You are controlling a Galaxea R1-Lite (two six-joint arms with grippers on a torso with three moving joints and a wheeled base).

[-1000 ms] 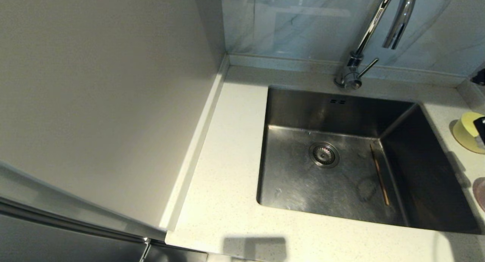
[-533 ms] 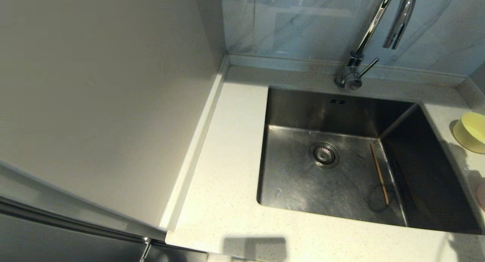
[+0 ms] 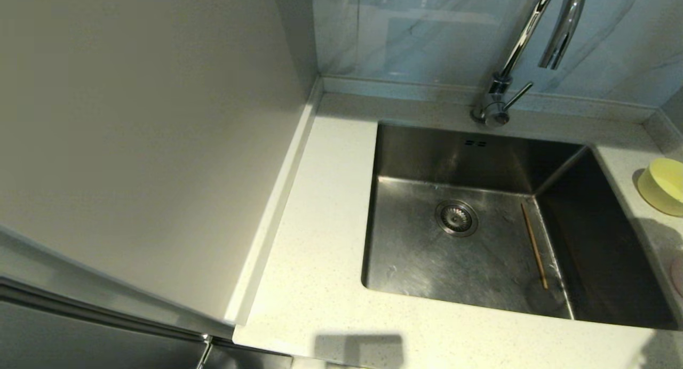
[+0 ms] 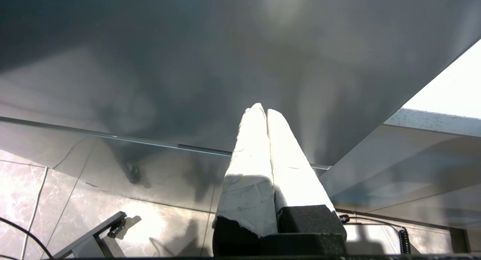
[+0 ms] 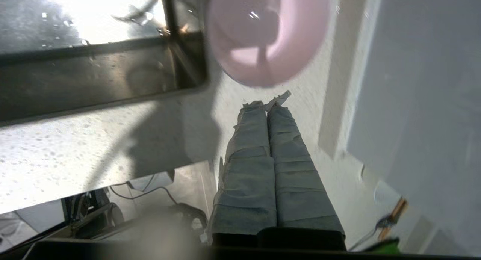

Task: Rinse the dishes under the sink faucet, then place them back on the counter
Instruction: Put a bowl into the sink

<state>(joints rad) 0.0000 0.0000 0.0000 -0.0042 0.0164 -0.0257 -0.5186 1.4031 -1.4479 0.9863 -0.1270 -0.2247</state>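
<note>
Cloth-wrapped fingers [image 5: 267, 106] of the right gripper are pressed tight together w/ nothing between them, hanging over the speckled off-white bench [image 5: 56, 154] just short of the pale pink bowl [image 5: 265, 38], which sits on the bench beside the sink [image 5: 94, 79] corner. Left gripper [image 4: 263, 111] is parked low by a dark cabinet front, its white-taped fingers [image 4: 250, 147] also closed together on nothing, tiled floor [image 4: 22, 185] below. Neither gripper shows in the head view. From the head view: the steel sink [image 3: 416, 262] is set into the bench [image 3: 325, 241], round strainer drain [image 3: 456, 218] near mid-floor, two overflow slots on the back wall. One brown chopstick [image 3: 534, 246] lies flat on the sink floor along the right side; a 2nd one can't be made out. Chrome faucet [image 3: 525, 43] stands behind the sink, spout curving over it, thin lever at its base. Yellow-green bowl [image 3: 661, 186] sits on the bench right of the sink; the pink bowl [image 3: 677, 273] is barely in view at the edge, nearer the front. Plain beige wall panel [image 3: 133, 134] on the left, pale marbled backsplash [image 3: 416, 33] behind. No readable writing or labels.
</note>
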